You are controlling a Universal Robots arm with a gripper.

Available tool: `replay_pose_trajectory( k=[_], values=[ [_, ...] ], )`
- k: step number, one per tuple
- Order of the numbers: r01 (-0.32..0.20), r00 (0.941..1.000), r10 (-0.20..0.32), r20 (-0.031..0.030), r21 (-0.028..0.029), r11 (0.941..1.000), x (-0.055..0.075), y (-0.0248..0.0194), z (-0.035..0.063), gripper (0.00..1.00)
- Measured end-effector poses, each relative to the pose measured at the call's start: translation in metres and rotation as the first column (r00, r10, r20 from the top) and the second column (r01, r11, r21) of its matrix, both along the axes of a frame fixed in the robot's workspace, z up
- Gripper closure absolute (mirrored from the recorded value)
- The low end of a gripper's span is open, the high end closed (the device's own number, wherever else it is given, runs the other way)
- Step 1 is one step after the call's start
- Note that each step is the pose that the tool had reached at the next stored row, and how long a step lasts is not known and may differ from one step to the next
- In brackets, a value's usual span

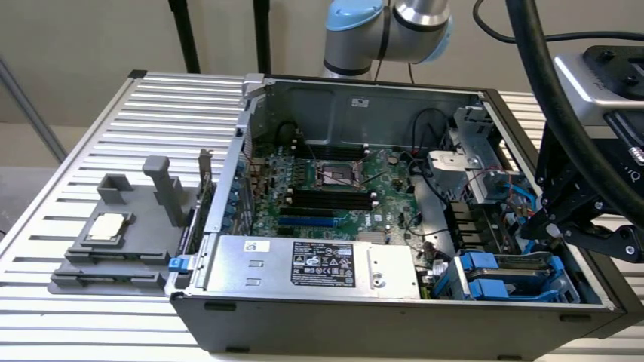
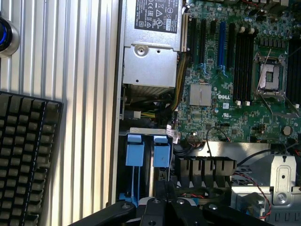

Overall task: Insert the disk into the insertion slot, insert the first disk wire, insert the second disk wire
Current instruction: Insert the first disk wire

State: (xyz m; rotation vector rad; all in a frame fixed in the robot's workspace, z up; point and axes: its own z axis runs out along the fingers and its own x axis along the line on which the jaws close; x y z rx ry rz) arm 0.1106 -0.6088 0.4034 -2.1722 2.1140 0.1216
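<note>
A: Where is the insertion slot?
B: The drive cage point(image 1: 515, 275) sits at about four o'clock on the exterior view, in the near corner of the open computer case point(image 1: 403, 320). It is grey metal with bright blue rails. In the wrist view two blue latches point(image 2: 134, 150) stand side by side at its mouth.
A: And the disk?
B: Something grey lies between the blue rails, but I cannot tell whether that is the disk or just the cage itself.
A: The gripper?
B: The gripper point(image 1: 575, 226) hangs at three o'clock, a little above the cage and toward the exterior view's right, over the case's side wall. Its black fingers point(image 2: 160, 193) are pressed together. In the wrist view they point toward the cage, near the latches.
A: What lies around that?
B: Beside the cage, at six o'clock, is the silver power supply point(image 1: 302, 265) with a black label. The green motherboard point(image 1: 337, 188) takes up the middle of the case. Outside the case, at eight o'clock, a grey holder point(image 1: 111, 260) on the slatted table point(image 1: 90, 136) carries a small square chip point(image 1: 105, 226). The wrist view has a black keyboard point(image 2: 23, 155) on the table beside the case. The arm's pale blue joints point(image 1: 387, 26) stand at twelve o'clock, behind the case
</note>
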Motion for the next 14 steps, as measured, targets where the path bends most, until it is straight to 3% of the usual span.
replay_pose_trajectory(
  k=[14],
  values=[
    [0.0, 1.0, 0.0, 0.0, 0.0, 1.0, 0.0, 0.0, 0.0, 0.87]
  ],
)
